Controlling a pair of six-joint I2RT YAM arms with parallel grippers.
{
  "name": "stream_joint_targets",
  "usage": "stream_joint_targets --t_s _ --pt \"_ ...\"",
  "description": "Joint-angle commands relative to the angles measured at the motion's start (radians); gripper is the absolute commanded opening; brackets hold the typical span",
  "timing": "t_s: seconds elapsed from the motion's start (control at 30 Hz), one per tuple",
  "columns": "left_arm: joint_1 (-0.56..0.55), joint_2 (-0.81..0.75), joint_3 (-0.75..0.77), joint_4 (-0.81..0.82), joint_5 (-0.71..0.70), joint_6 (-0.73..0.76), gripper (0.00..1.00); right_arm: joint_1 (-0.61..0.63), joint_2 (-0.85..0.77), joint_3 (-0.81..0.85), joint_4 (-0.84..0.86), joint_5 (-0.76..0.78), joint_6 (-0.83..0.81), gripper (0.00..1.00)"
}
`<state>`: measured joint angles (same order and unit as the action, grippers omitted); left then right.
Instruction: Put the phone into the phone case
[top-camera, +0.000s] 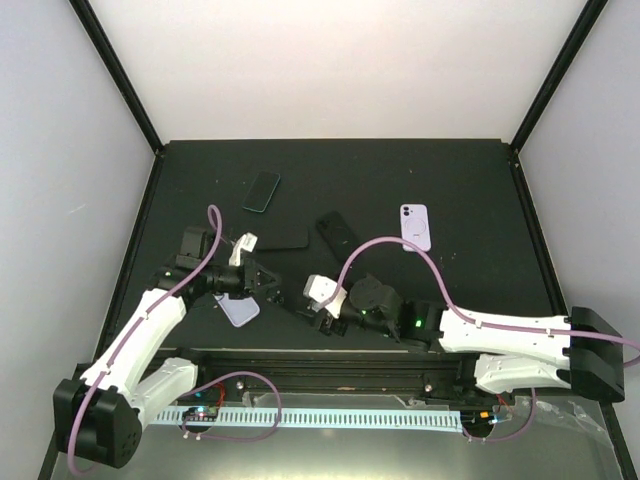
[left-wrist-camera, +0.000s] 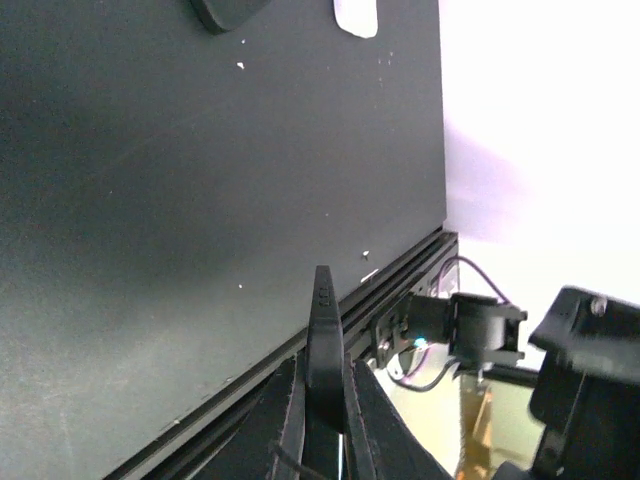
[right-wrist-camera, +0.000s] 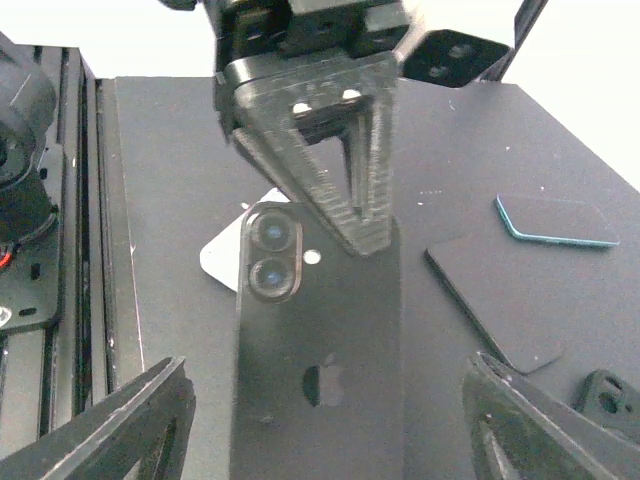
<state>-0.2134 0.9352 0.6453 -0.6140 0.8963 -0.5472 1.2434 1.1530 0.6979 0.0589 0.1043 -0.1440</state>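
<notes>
The phone (right-wrist-camera: 318, 370) sits in the left end effector (left-wrist-camera: 322, 400), a case (top-camera: 238, 310) lying nearby.

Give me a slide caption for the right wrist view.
Left gripper shut on a black phone, its dual-camera back facing the open right gripper.

The black phone (right-wrist-camera: 318, 370) has a smooth, satin back, with a slightly shinier logo and glossy rings round the lenses. My left gripper (left-wrist-camera: 323, 375) is black plastic, and its fingers (right-wrist-camera: 350, 190) show a rough, layered, matt grain. My right gripper (right-wrist-camera: 335, 430) looks like the same coarse black plastic. The bench (top-camera: 460, 180) is matt black and flat, flecked with pale specks. The lilac phone case (top-camera: 415, 226) looks like smooth plastic. My arm shells (top-camera: 510, 330) are smooth white plastic. The rail (right-wrist-camera: 90, 200) looks like ribbed black metal.
</notes>
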Motion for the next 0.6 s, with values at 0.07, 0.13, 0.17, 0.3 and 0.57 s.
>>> stream_joint_targets --t_s 0.07,0.13,0.17,0.3,0.57 --pt "0.006 -0.088 -0.010 0.122 -0.003 -0.296 0.02 0.105 -0.040 -0.068 0.157 0.179 -0.163 0.62" --pt "0.011 -0.122 -0.024 0.146 -0.007 -0.380 0.01 0.119 -0.059 -0.086 0.198 0.201 -0.214 0.58" --pt "0.016 -0.135 -0.024 0.145 -0.009 -0.418 0.02 0.125 -0.064 -0.095 0.215 0.212 -0.238 0.56" --pt "0.020 -0.190 -0.015 0.122 -0.040 -0.540 0.01 0.161 -0.077 -0.146 0.299 0.280 -0.371 0.47" --pt "0.022 -0.310 -0.012 0.039 -0.101 -0.693 0.02 0.198 -0.033 -0.180 0.417 0.355 -0.579 0.43"
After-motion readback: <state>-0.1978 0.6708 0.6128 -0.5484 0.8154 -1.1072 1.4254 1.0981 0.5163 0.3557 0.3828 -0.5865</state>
